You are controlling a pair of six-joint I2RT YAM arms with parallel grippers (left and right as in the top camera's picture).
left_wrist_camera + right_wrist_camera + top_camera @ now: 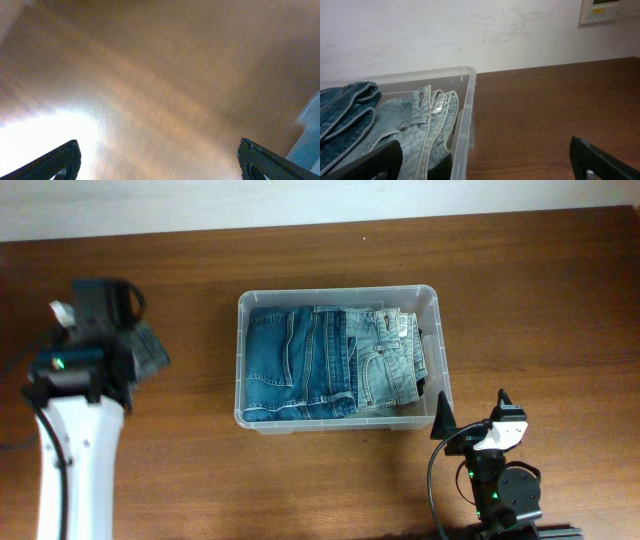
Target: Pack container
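Highest toward the overhead lens stood the left arm (72, 450), its white link rising at the table's 8 o'clock. Its left gripper (159, 157) hung over the bare wooden table (550, 300) at 9 o'clock of the container (240, 360). The fingers (62, 160) were spread wide with nothing between them. A pale sliver at 3 o'clock of the wrist view was perhaps the container's wall, too blurred to be sure. Mid-table sat the container itself, clear and rectangular, its long side running 9 to 3. Inside, dark jeans (295, 365) lay folded in the 9 o'clock half, touching paler jeans (385, 360) toward 3 o'clock. Off its 5 o'clock corner, near but apart, the right gripper (472, 406) pointed toward 12, its fingers gaping wide and empty.
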